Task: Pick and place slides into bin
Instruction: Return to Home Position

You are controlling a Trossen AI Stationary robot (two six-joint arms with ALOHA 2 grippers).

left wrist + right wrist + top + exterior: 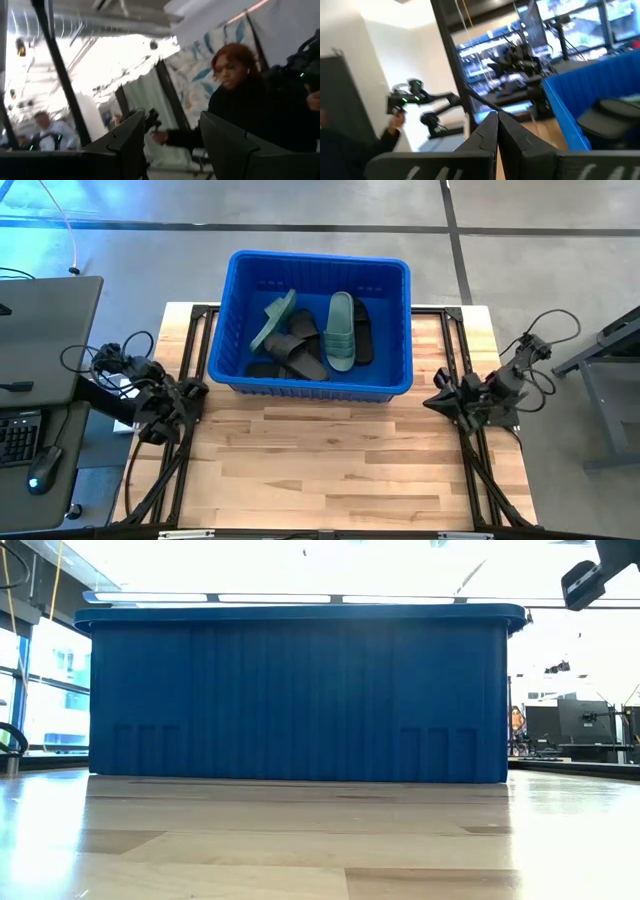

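Slides point(310, 340) in the bin point(224, 330), the bin on the table point(330, 470), at its far middle.

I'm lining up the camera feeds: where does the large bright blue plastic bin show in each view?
High view: the bright blue plastic bin sits top centre, at the table's upper edge.
Low view: its wall fills the middle, nearly edge to edge.
Left wrist view: not in it.
Right wrist view: one corner shows at the right edge.
Shared landmark: the light wooden table top, under the bin in those three views.
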